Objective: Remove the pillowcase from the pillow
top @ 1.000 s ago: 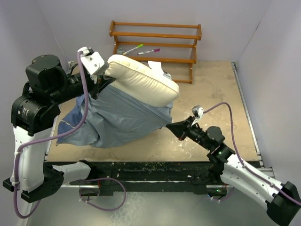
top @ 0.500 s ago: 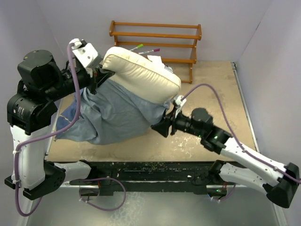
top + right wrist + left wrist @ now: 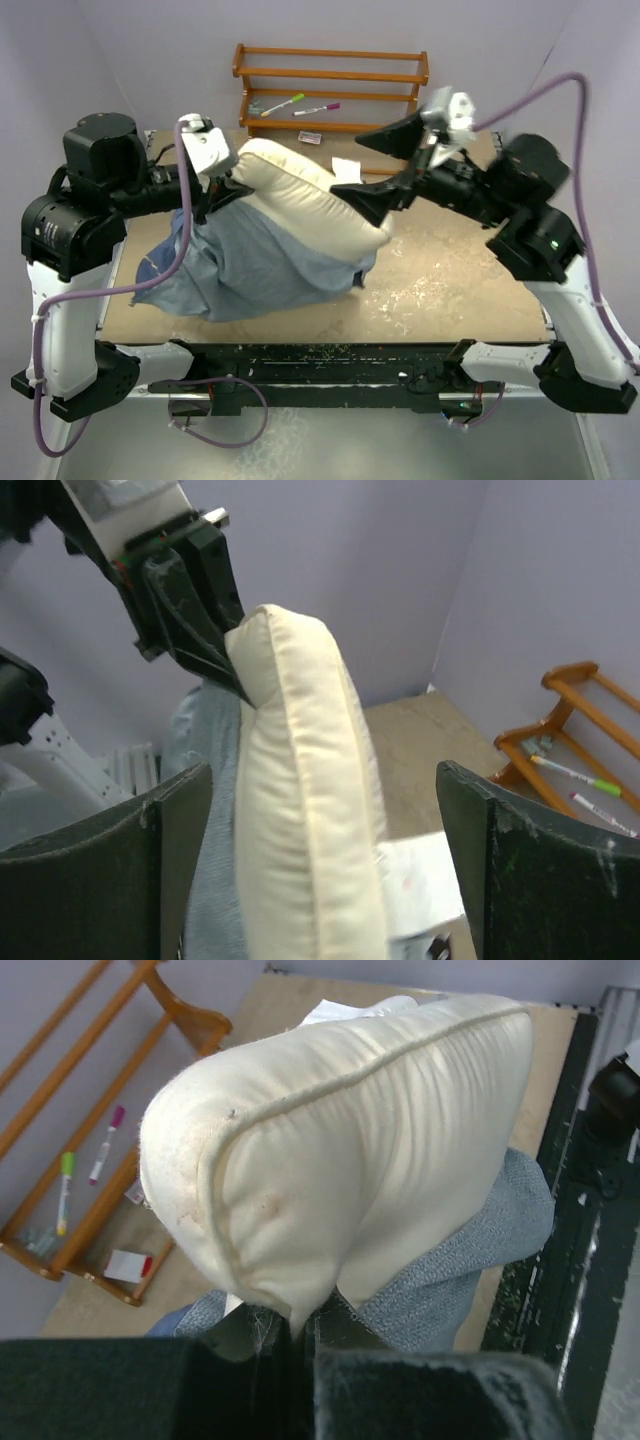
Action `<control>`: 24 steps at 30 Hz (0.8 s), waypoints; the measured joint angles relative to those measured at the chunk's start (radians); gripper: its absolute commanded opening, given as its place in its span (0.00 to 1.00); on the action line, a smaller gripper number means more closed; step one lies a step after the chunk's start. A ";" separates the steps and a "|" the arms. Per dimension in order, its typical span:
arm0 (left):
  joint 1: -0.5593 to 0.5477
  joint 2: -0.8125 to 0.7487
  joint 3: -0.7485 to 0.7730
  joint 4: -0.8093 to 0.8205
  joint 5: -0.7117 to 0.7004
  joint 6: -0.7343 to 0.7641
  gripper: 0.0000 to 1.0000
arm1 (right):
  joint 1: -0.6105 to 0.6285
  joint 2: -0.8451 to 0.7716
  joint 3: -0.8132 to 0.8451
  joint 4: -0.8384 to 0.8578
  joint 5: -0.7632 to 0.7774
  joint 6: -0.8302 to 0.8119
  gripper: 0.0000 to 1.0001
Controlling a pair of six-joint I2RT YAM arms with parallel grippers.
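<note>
The left pincer (image 3: 222, 186) is clamped on a corner of the pillow (image 3: 310, 195), raised off the counter (image 3: 450, 285). The pillowcase (image 3: 255, 265) hangs half-stripped below. The right pincer (image 3: 378, 168) is spread wide astride the bare end. A grip there is judged due next.

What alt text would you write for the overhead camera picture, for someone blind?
The left gripper pinches a corner of the cream pillow, whose lower half sits in the bunched grey-blue pillowcase. The right gripper hangs open over the pillow's other end.
</note>
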 measured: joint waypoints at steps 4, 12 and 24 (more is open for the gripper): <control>0.000 0.001 -0.040 -0.089 0.041 0.052 0.00 | 0.000 0.102 0.019 -0.048 -0.050 -0.051 1.00; 0.000 -0.010 -0.112 -0.109 0.058 0.109 0.00 | 0.009 0.251 -0.021 -0.059 -0.180 -0.062 0.99; 0.000 -0.030 -0.143 -0.097 0.064 0.126 0.19 | 0.030 0.312 -0.047 -0.050 -0.340 -0.068 0.55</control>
